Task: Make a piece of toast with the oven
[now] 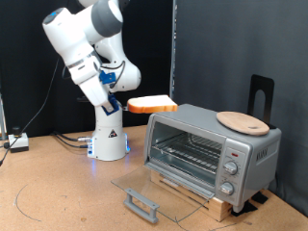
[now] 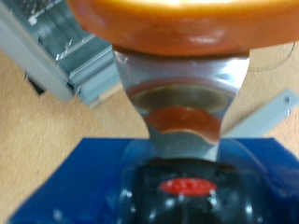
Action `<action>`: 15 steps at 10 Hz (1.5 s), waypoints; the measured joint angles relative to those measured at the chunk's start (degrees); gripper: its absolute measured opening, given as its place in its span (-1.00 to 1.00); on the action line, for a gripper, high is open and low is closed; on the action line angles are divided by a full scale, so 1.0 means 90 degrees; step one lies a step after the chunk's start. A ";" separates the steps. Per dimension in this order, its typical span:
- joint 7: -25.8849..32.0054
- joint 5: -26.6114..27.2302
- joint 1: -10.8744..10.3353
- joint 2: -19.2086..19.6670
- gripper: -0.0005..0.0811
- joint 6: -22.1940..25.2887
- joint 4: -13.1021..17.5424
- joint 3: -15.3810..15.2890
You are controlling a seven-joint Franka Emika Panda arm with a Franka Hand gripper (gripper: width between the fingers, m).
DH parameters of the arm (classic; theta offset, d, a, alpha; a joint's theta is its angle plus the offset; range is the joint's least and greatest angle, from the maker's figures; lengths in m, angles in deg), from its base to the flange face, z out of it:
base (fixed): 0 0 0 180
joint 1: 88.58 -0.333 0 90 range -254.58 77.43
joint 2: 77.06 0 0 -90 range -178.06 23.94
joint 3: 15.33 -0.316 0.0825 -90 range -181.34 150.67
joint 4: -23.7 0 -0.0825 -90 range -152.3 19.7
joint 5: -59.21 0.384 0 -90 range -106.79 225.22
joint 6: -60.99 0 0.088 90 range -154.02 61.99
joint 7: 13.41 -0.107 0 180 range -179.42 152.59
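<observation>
- Here, in the exterior view, the oven (image 1: 212, 149) stood on a wooden slat base (image 1: 197, 192) near the desk's right edge, its glass door (image 1: 154, 197) folded flat toward the front edge. The cavity held only its wire rack (image 1: 188, 154).
- A round wooden board (image 1: 243, 121) lay on the oven's roof.
- The piece of toast (image 1: 151, 104) was in the air, level, just above and to the left of the oven's top left corner, clear of the roof.
- Bare desk (image 1: 58, 188) spread to the left and front.
- The white arm rose from its base (image 1: 108, 144) toward the back, elbow high, with the gripper (image 1: 123, 96) reaching sideways, clamped on the handle of a spatula that carried the toast.
- In the wrist view, the gripper (image 2: 182, 70) had its blue fingers (image 2: 177, 112) closed on the black handle of the metal spatula under the toast (image 2: 182, 23), whose orange crust filled the frame's upper part; a corner of the oven (image 2: 65, 56) showed beyond it.
</observation>
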 joint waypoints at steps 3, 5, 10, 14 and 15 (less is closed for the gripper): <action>0.0423 -0.0231 0.0252 0.0044 -0.02 0.0109 0.0175 0.0490; 0.0529 -0.0231 0.0274 0.0109 -0.02 0.0215 0.0237 0.0594; 0.0941 -0.0492 0.0265 0.0555 -0.02 -0.0627 -0.0235 0.0596; 0.1179 -0.0453 0.0223 0.1522 -0.02 -0.1642 -0.0366 0.0598; 0.1238 -0.0346 0.0183 0.1769 -0.02 -0.1870 -0.0363 0.0594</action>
